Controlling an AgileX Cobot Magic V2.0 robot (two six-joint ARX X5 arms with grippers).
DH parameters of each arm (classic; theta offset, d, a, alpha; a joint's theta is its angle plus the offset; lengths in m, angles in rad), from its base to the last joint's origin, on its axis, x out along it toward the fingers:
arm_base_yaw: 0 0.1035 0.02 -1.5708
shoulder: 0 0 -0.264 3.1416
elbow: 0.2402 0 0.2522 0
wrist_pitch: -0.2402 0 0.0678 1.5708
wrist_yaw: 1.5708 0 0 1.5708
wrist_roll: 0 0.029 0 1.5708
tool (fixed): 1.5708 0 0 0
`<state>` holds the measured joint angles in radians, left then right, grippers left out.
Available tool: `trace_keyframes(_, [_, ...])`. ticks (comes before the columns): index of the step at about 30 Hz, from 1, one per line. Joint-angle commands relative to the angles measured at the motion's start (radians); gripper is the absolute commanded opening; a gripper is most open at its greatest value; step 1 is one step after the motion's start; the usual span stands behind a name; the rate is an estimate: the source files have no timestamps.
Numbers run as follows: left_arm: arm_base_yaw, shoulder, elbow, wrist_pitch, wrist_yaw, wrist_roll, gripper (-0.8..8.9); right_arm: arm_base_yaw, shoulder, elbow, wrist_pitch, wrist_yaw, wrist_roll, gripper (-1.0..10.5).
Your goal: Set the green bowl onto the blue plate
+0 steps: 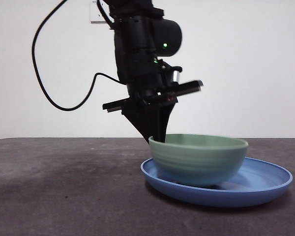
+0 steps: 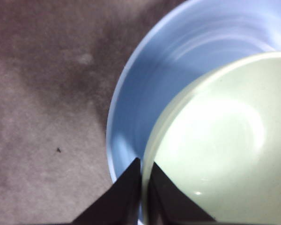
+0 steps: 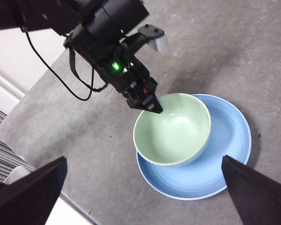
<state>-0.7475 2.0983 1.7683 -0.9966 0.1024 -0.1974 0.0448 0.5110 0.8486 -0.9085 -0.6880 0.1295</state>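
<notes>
Left gripper [image 1: 157,135] pinches the left rim of the green bowl [image 1: 199,157], which sits inside the blue plate [image 1: 260,184], while the right gripper [image 3: 140,197] waits wide open, high above.

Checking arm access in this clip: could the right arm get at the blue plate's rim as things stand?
Probably yes. The right gripper hangs high with jaws wide open, and the blue plate shows bare rim on the side away from the left gripper, which pinches the green bowl.

The pale green bowl [image 1: 199,158] sits upright inside the wide, shallow blue plate [image 1: 265,184], off-centre.
</notes>
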Motion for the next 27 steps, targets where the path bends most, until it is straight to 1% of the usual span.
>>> trace_keyframes(1, [-0.015,0.019,0.032,0.013,-0.01,0.002,0.1,0.002,0.003,0.019,0.007,-0.003,-0.01,5.5])
trace_keyframes(18, [-0.02,0.06,0.032,0.053,0.014,0.002,0.11,0.002,0.003,0.019,0.006,-0.003,-0.01,5.5])
trace_keyframes(21, [-0.019,0.06,0.033,0.053,0.014,0.002,0.39,0.002,0.003,0.019,0.006,-0.003,-0.01,5.5])
trace_keyframes(22, [-0.019,0.06,0.034,0.05,0.014,0.001,0.57,0.002,0.003,0.019,0.006,-0.003,-0.01,5.5])
trace_keyframes(23, [-0.019,0.06,0.034,0.05,0.014,0.0,1.12,0.002,0.003,0.019,0.006,-0.003,-0.01,5.5])
trace_keyframes(26, [-0.019,0.057,0.047,0.047,0.014,-0.008,3.32,0.002,0.003,0.019,0.006,-0.003,-0.01,5.5])
trace_keyframes(27, [-0.018,0.052,0.057,0.045,0.014,-0.019,3.81,0.002,0.003,0.019,0.006,-0.003,-0.01,5.5])
